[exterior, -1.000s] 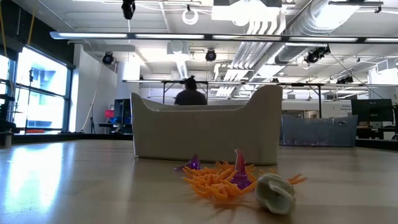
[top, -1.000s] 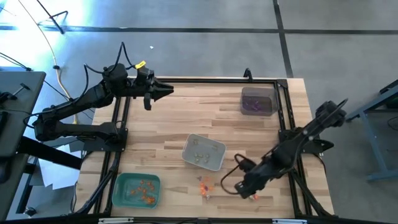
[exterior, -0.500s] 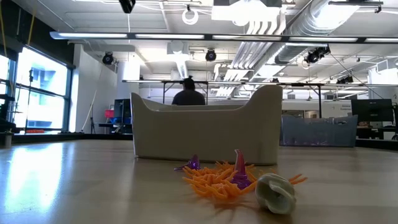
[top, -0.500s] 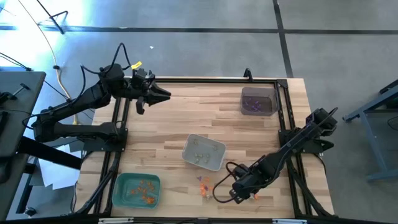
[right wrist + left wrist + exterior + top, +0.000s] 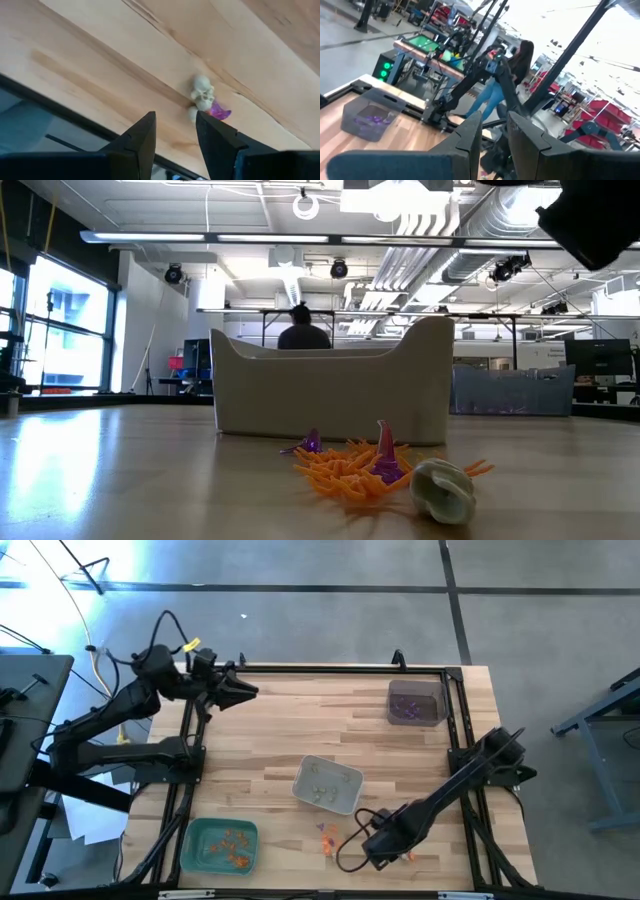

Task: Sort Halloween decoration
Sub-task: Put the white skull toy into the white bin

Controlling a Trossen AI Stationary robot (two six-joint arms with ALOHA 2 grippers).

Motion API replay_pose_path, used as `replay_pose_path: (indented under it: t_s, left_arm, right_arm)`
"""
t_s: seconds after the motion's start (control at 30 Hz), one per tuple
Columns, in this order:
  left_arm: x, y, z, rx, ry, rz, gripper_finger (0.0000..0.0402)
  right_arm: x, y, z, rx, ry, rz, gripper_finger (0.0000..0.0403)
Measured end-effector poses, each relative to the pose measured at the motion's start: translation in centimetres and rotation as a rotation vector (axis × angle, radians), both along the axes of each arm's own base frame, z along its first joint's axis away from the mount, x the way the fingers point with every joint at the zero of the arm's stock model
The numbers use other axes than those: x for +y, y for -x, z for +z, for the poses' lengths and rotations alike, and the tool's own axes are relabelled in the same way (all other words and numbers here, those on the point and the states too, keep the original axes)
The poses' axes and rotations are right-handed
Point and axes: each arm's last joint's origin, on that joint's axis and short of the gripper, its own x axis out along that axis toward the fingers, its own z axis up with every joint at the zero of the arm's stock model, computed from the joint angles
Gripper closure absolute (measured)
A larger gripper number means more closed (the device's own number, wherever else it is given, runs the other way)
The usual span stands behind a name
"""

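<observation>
Halloween trinkets are partly sorted already: orange ones in the green tray [image 5: 220,845], pale ones in the grey tray [image 5: 327,785], purple ones in the dark tray [image 5: 414,703]. One tray per colour, so the logic is clear.

Leftover pile [image 5: 328,838] sits on the tabletop [image 5: 300,735] just in front of the grey tray, toward the front edge: orange spiky bits [image 5: 345,468], a purple cone [image 5: 385,452], a pale skull [image 5: 443,490], all tangled close together. Needs picking apart piece by piece.

Right claw [image 5: 370,850] is low, just right of that pile, near the front edge. Its fingers [image 5: 140,142] stand apart with a visible gap and nothing between them. A small skull [image 5: 202,93] with a purple scrap [image 5: 218,110] touching it lies ahead of the tips. Judgement: it's lining up on that skull, which would go to the grey tray.

Left claw [image 5: 235,692] is still drawing back and up at the far-left corner, well away from the grey tray, off the work area. Fingers [image 5: 470,137] show a narrow gap, empty. Looks like it's moving clear so the arms don't clash.

A person stands in the room behind the grey tray, not involved.
</observation>
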Motion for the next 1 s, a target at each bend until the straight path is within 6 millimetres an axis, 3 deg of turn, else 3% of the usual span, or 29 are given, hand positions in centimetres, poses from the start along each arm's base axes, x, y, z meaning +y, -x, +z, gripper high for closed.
replay_pose_path:
  t_s: [0.43,0.73,1.0]
  left_arm:
    - [-1.3,2.7,1.2,-0.092,-0.062,0.007,0.0326]
    - [-1.4,2.8,1.3,-0.096,-0.064,0.008,0.0326]
    - [-1.4,2.8,1.3,-0.096,-0.063,0.010,0.0326]
  right_arm:
    - [0.2,-0.2,-2.9,0.089,0.056,0.084,0.0267]
    - [-0.3,0.2,-4.0,0.112,0.105,0.097,0.0267]
    - [-0.8,0.3,-6.0,0.073,0.025,0.076,0.0267]
